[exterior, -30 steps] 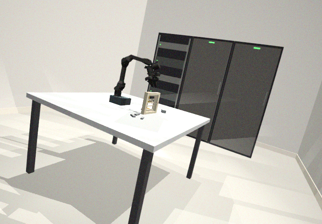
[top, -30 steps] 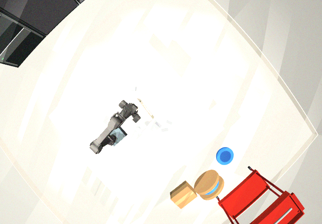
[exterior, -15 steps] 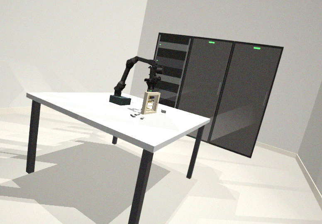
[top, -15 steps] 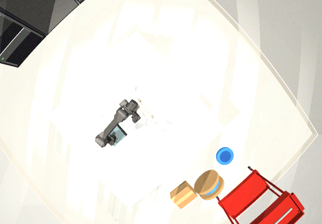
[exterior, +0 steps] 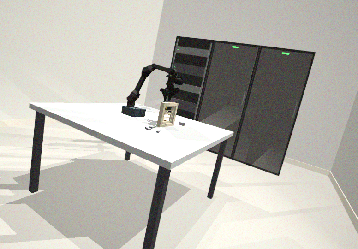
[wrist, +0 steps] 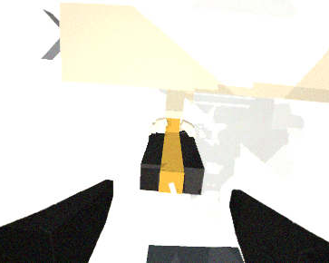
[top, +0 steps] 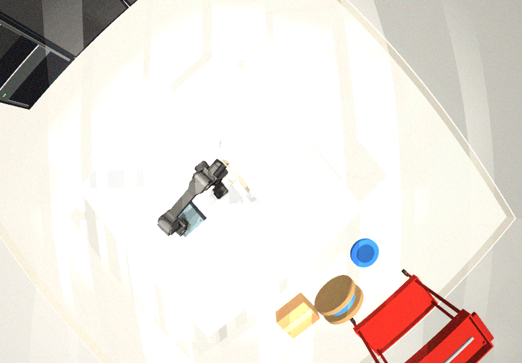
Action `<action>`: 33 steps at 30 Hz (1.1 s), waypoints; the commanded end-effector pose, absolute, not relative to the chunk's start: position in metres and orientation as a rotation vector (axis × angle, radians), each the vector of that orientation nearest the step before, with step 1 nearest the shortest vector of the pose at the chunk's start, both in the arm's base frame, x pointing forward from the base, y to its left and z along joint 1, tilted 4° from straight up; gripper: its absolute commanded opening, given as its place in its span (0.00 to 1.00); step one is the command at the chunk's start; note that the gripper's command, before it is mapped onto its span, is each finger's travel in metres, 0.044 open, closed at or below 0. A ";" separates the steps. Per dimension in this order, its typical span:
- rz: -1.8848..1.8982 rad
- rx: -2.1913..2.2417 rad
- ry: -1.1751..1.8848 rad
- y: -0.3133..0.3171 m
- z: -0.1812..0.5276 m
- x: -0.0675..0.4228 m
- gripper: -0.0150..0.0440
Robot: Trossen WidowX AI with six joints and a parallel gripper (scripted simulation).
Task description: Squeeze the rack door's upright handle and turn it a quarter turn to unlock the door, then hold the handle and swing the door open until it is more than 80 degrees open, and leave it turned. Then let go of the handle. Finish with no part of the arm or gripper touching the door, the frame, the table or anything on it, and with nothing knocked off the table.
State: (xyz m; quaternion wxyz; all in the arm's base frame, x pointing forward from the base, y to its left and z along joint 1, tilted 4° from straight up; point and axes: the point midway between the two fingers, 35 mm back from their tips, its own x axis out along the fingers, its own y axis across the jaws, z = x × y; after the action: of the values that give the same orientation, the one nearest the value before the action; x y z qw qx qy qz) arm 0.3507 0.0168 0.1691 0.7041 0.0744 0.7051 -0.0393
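Note:
The rack frame (exterior: 160, 115) (top: 242, 181) (wrist: 120, 50) stands upright on the table, a pale wooden rectangle. The handle (wrist: 172, 151) (exterior: 168, 108), black with an orange middle, stands out from the door side facing the arm. Its long sides run away from the camera in the wrist view, and its near end lies between the lines of the two fingers. My gripper (exterior: 167, 99) (wrist: 171, 192) points down above the handle. Its fingers are open, with a gap on both sides of the handle and nothing gripped. The door is washed out; its exact angle is hard to tell.
Small grey blocks lie on the white table (exterior: 101, 121), some in front of the frame (exterior: 147, 128) and one (exterior: 181, 123) to its right. The arm's dark base (exterior: 133, 111) (top: 194, 220) stands to the left of the gripper. Dark cabinets (exterior: 228, 96) stand beyond the table.

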 end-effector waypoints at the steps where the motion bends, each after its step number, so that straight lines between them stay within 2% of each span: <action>1: -0.091 0.173 1.574 0.018 0.162 0.350 0.76; 33: -0.090 0.173 1.574 0.020 0.110 0.349 0.76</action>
State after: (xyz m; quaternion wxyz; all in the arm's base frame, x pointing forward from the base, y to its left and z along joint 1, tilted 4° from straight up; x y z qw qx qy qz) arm 0.3505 0.0196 0.1148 0.7032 0.0744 0.7060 -0.0393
